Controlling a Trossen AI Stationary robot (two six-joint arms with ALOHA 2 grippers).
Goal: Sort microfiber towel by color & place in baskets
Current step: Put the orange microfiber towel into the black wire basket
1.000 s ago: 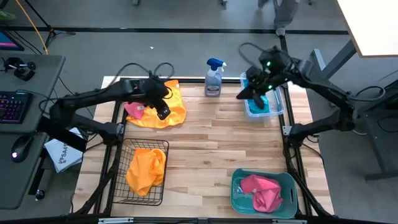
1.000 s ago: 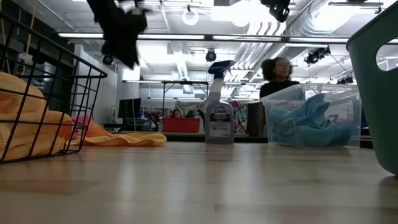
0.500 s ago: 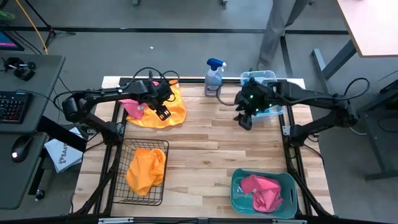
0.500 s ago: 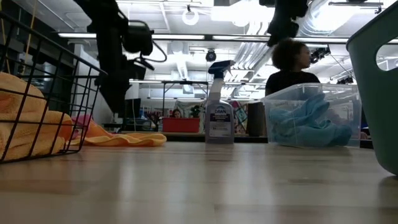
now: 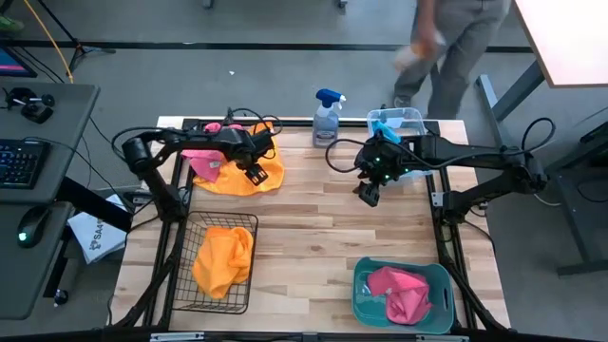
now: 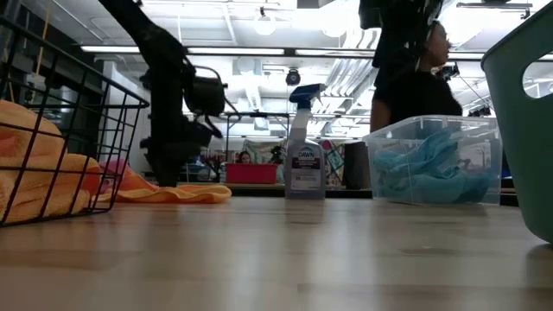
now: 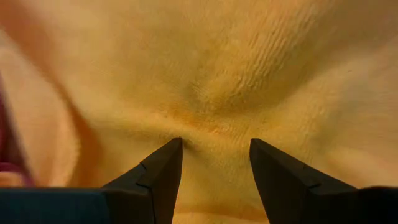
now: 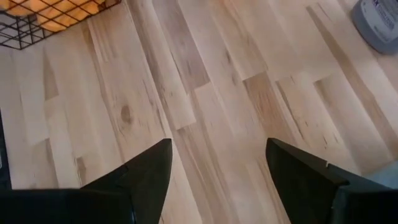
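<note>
High view: the left pincer (image 5: 255, 172) stood over an orange-yellow towel (image 5: 266, 167) spread at the far left of the counter (image 5: 313, 223), with a pink towel (image 5: 202, 163) just beside it on the outer side; a second orange-yellow towel (image 5: 223, 258) lay in the black wire basket (image 5: 180, 275), nearer the front edge than that pincer. The right pincer (image 5: 369, 195) hung empty over bare wood, the clear tub (image 5: 404, 116) with turquoise cloth just behind it, a spray bottle (image 5: 327, 119) beyond it to one side, and the teal basket (image 5: 366, 275) with a pink towel well in front. Low view: the left arm reached down to the loose pile; turquoise cloths (image 6: 428, 168) filled the tub. Left wrist view: fingers (image 7: 160, 171) parted, tips pressing into orange-yellow pile, nothing yet pinched. Right wrist view: fingers (image 8: 146, 171) spread wide, bare counter between them. Judgement: each basket held its colour; two loose towels, one orange-yellow and one pink, remained to be sorted.
</note>
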